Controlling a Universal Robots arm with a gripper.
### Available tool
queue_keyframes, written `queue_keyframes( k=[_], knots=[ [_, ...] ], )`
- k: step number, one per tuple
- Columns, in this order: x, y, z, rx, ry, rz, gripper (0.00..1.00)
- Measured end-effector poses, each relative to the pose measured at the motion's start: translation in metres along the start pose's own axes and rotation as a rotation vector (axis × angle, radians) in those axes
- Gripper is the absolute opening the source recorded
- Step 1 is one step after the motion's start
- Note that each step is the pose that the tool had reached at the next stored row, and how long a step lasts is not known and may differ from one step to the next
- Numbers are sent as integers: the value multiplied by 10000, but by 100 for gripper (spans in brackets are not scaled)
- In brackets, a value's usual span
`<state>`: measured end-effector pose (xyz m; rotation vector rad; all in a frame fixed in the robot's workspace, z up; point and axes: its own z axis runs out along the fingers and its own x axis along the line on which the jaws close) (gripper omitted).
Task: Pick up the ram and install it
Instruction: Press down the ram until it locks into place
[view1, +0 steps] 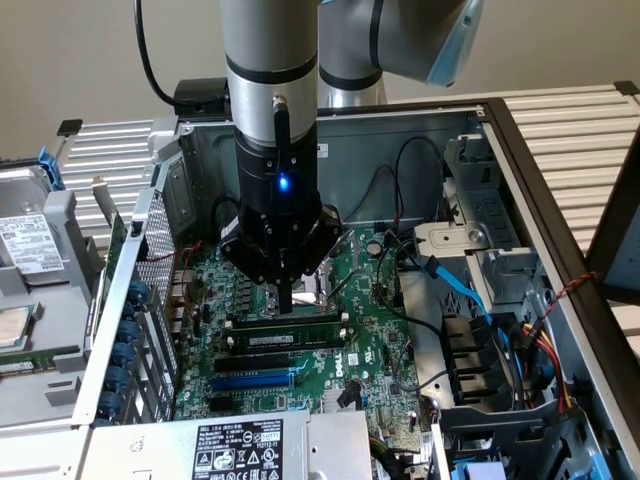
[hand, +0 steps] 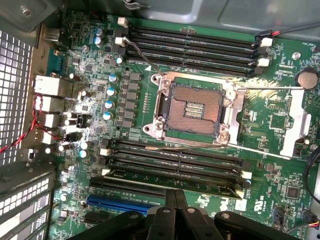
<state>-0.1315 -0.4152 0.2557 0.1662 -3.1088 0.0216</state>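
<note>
Exterior view: my fingers hover above the ram in its slot

Exterior view shows my fingers (view1: 287, 300) drawn together into one narrow tip, pointing straight down inside the open computer case (view1: 480, 130). That tip stops short of the ram (view1: 285, 339), a long dark-green stick with a white label strip, which lies along the motherboard (view1: 360, 340) in the row of black memory slots (view1: 250, 362). I grip nothing; the stick sits below me, not between my fingers. Just past those slots, toward the power supply label (view1: 238, 448), runs the blue expansion slot (view1: 255, 380).

From my wrist, the ram (hand: 172, 179) shows as a green strip seated in the lowest of the near memory slots (hand: 172, 162), just beyond my dark finger bases (hand: 175, 217). Beyond it sits the bare processor socket (hand: 195, 108), and a second bank of slots (hand: 192, 47) lies on its far side.
</note>
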Motion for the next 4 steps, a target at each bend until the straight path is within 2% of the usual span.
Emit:
queue_keyframes(
  k=[4],
  knots=[
    [0,0,0,0,0,0,11]
  ],
)
